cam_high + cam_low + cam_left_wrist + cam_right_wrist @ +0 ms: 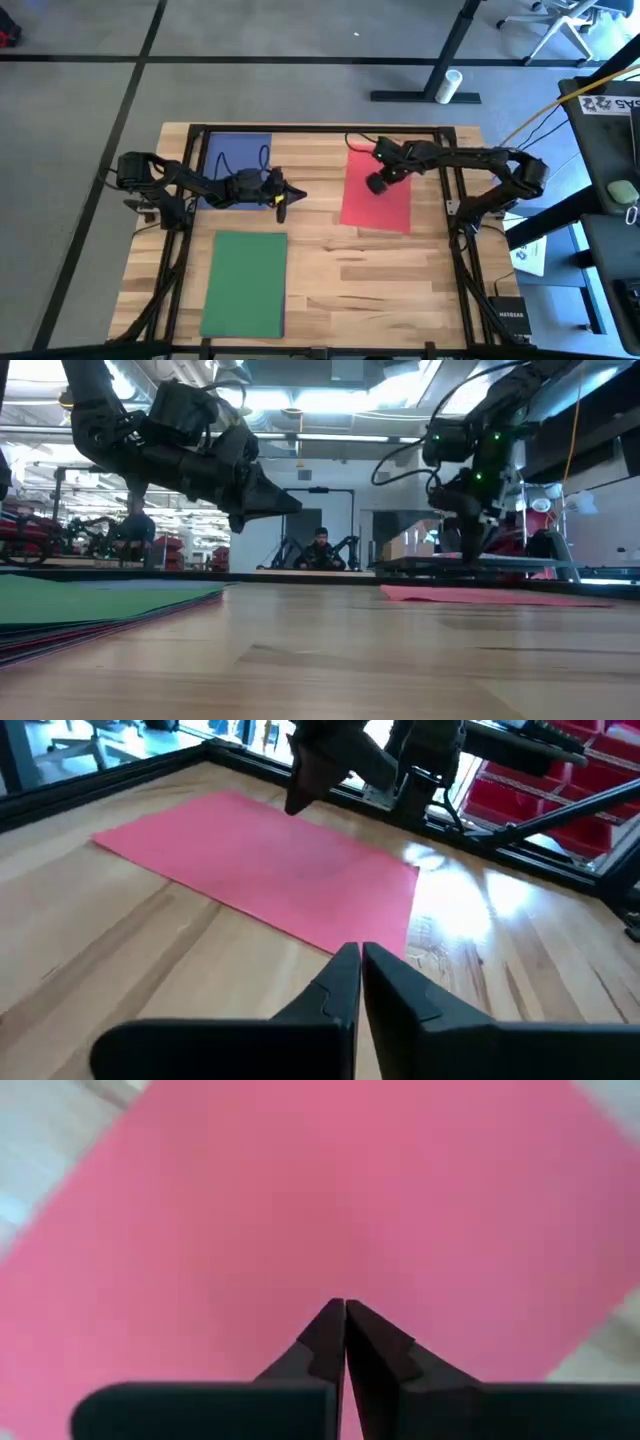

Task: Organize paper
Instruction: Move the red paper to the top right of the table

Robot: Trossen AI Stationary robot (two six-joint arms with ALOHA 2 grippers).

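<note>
Right gripper (345, 1312) first: its jaws are pressed together, tips pointing down at the red sheet (377, 190), nothing pinched between them. From above, that gripper (376, 184) hangs over the middle of the sheet; the tips don't touch the paper, as seen from the low view, where they sit clearly above its surface.

Over to the left gripper (360, 955): jaws closed too, empty, raised above bare wood near the middle of the bench (380, 270) and pointing toward the red sheet.

Now the paper. The red sheet lies flat toward the bench's far right corner, slightly skewed to the edges. A blue sheet (237, 150) sits at the far left, partly under the left arm. A green sheet (245, 284) lies at the near left corner, and the low view shows more sheet edges (70, 632), dark and reddish, stacked beneath it.
</note>
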